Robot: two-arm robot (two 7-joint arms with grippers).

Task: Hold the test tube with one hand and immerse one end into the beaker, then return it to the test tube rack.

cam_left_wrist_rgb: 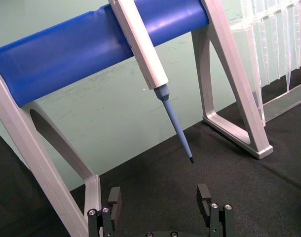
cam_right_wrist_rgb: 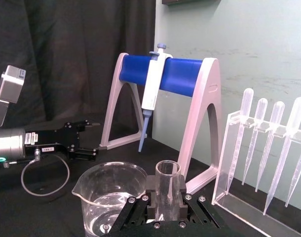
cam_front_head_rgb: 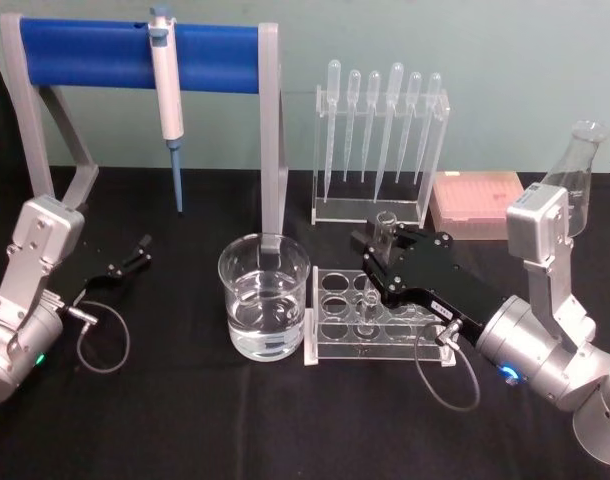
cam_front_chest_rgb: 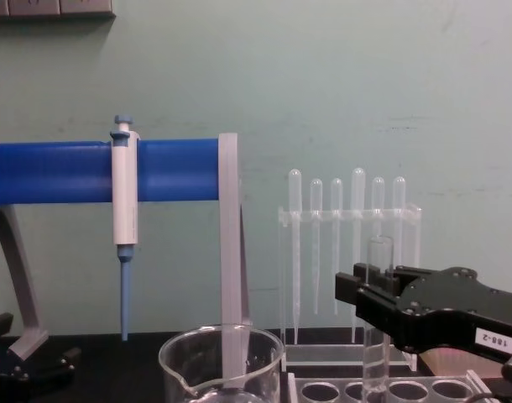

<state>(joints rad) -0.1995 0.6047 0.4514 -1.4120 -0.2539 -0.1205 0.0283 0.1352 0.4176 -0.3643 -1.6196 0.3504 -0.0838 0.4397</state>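
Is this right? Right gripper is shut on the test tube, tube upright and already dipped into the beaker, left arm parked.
Not quite: the test tube isn't in the beaker. The chest view shows it upright with its lower end in the rack beside the beaker. The right gripper is shut on it, and the left gripper is parked at the table's left.

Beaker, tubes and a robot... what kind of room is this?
Probably a science lab bench. A beaker of clear liquid sits beside a tube rack, pipettes hang behind, and a micropipette hangs on a blue stand. The right gripper holds a test tube.
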